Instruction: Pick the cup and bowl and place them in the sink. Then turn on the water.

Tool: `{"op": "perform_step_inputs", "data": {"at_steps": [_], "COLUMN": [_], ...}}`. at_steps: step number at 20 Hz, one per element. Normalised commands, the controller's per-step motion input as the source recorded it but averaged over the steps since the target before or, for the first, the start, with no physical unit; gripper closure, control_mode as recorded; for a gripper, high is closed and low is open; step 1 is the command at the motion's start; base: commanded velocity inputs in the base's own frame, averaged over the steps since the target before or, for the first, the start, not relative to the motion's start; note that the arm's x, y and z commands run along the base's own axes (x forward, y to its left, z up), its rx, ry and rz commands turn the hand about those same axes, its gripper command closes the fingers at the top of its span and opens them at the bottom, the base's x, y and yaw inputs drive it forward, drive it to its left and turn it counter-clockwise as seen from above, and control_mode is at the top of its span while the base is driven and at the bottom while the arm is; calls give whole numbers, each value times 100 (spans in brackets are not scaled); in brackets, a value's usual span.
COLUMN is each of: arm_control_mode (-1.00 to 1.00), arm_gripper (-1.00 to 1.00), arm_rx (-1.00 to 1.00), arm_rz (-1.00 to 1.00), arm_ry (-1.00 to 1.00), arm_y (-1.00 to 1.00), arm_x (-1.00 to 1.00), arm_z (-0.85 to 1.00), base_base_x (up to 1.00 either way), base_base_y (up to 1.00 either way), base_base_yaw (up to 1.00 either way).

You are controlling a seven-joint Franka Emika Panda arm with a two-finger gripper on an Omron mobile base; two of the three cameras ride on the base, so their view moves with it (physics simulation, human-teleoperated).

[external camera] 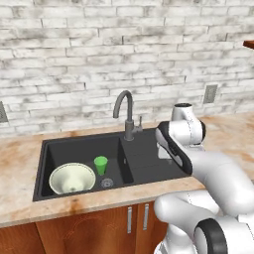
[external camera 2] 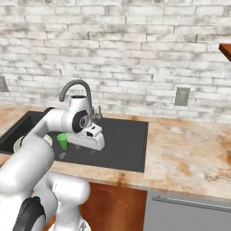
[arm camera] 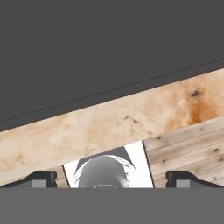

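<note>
The black single-basin sink (external camera: 149, 166) is set into the counter. In its basin the pale cream bowl (external camera: 72, 178) sits upright, and the small green cup (external camera: 100, 164) stands just to its right by the drain; the cup (external camera 2: 62, 140) also peeks out behind my forearm. My gripper (external camera 2: 93, 144) hangs over the flat drainboard, in front of the dark gooseneck faucet (external camera: 126, 108). In the hand view its fingertips (arm camera: 41, 178) stand far apart, so the gripper (arm camera: 111, 179) is open and holds nothing. Water is out of view at the spout.
A speckled tan counter (external camera 2: 189, 153) runs to the right of the sink. The white brick wall behind carries an outlet (external camera 2: 182, 96). A small lever (external camera: 140, 121) stands beside the faucet base. Wooden cabinet doors (external camera: 99, 228) sit below the counter's front edge.
</note>
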Motion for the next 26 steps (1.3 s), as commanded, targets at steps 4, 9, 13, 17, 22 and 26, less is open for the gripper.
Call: {"op": "perform_step_inputs", "data": {"at_steps": [4, 9, 13, 17, 22, 26], "arm_control_mode": [-100, -100, -100, -100, -100, -100], "arm_gripper": [-100, -100, -100, -100, -100, -100], "arm_rx": [0, 1, 0, 0, 0, 0], "arm_rz": [0, 8, 12, 9, 0, 0], "arm_ry": [0, -23, -31, -31, -40, -5], "arm_y": [0, 1, 18, 7, 2, 0], "arm_x": [2, 36, 44, 74, 82, 76], "arm_z": [0, 20, 53, 18, 11, 44], "base_base_x": [0, 0, 0, 0, 0, 0], "base_base_y": [0, 0, 0, 0, 0, 0], "base_base_yaw": [0, 0, 0, 0, 0, 0]}}
